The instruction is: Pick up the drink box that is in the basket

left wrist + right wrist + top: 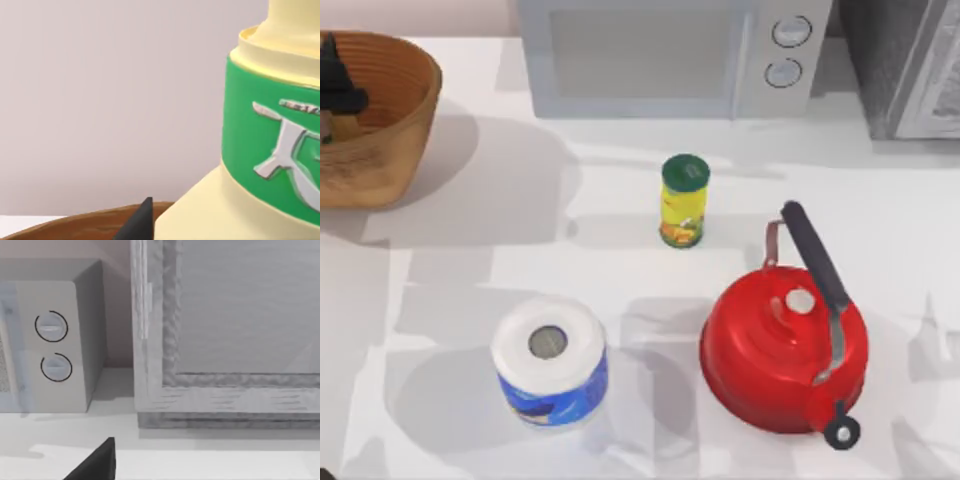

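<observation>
The basket [390, 130], round brown wicker, stands at the table's far left corner. My left gripper [335, 85] reaches down inside it as a dark shape, covering most of what lies there. In the left wrist view the drink box [260, 150] looms very close: pale yellow with a green band and pale lettering, narrowing toward its top. It stands upright above the basket's brown rim [75, 227], right beside my gripper. My right gripper [95, 462] is parked off to the right, facing the microwave and a grey cabinet.
A grey microwave [670, 55] lines the back edge, with a grey cabinet [910, 65] at the back right. A yellow-green can with a dark green lid [683, 202] stands mid-table. A paper roll [550, 362] and a red kettle [783, 345] sit near the front.
</observation>
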You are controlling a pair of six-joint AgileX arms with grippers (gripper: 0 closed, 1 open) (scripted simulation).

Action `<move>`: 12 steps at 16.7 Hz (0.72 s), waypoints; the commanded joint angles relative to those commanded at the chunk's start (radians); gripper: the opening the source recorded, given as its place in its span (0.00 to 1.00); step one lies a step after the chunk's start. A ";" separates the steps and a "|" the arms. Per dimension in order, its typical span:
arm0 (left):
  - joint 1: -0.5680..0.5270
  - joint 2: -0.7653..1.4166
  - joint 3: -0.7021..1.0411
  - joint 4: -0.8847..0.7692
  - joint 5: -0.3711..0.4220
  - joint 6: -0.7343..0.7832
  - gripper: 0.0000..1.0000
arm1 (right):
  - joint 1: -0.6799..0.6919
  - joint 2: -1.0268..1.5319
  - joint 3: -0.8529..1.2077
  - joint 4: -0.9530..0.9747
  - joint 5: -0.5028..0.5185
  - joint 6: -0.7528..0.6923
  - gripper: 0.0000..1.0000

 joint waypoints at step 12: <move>0.000 0.000 0.000 0.000 0.000 0.000 0.00 | 0.000 0.000 0.000 0.000 0.000 0.000 1.00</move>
